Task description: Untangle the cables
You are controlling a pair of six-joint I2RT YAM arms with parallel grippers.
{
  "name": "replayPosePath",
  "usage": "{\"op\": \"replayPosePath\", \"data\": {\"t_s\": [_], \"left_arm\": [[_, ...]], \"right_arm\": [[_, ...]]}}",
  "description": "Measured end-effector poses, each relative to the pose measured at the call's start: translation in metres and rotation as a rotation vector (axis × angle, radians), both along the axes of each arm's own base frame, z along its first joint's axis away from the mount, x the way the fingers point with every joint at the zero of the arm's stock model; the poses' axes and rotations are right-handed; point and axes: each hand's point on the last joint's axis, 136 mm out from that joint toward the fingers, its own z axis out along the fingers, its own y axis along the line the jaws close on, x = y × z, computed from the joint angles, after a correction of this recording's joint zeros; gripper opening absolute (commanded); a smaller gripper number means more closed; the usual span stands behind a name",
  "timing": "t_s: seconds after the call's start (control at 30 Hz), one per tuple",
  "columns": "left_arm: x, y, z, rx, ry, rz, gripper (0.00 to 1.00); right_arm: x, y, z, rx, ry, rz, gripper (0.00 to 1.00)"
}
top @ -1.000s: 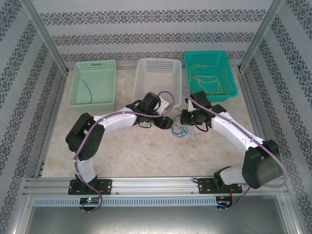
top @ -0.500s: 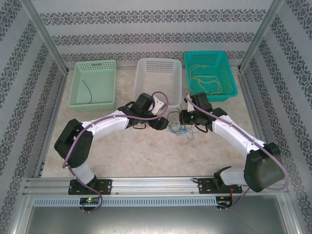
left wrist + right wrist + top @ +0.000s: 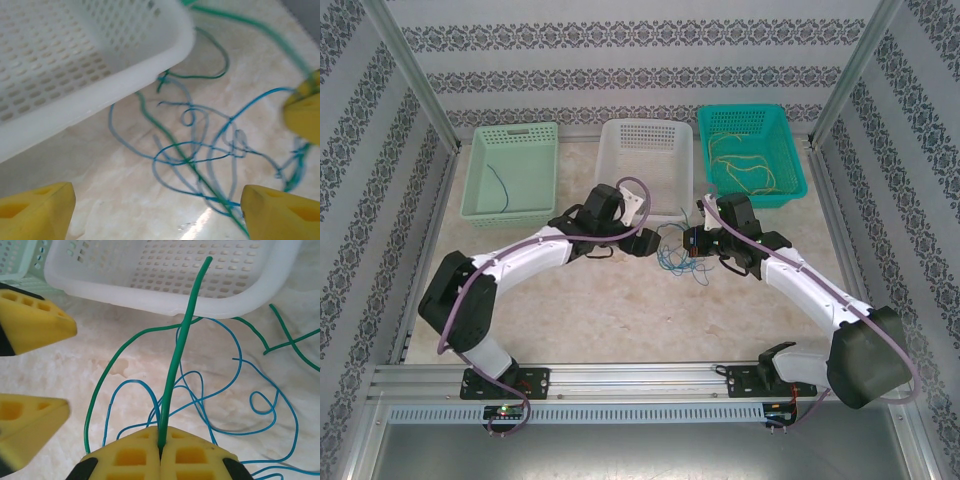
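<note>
The overhead view is bright and evenly lit from above, casting soft, faint shadows on the pale table [image 3: 610, 320]. The left wrist view is soft and motion-blurred: the cables [image 3: 200, 150] are smeared, the white basket [image 3: 100, 85] is nearly blown out, and a small glint shows on the table at the near edge. The right wrist view is sharp, with the green cable [image 3: 181, 340] crisp against the well-lit table.
</note>
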Motion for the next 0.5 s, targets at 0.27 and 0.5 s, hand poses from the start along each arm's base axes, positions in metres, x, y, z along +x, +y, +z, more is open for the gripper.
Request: {"op": "replayPosePath", "data": {"t_s": [0.27, 0.5], "left_arm": [[-0.014, -0.022, 0.038, -0.116, -0.071, -0.166, 0.76], [-0.017, -0.030, 0.040, -0.114, -0.098, -0.244, 0.76]], "right_arm": [[-0.004, 0.004, -0.003, 0.000, 0.009, 0.040, 0.00], [-0.005, 0.002, -0.003, 0.009, 0.018, 0.049, 0.00]]}}
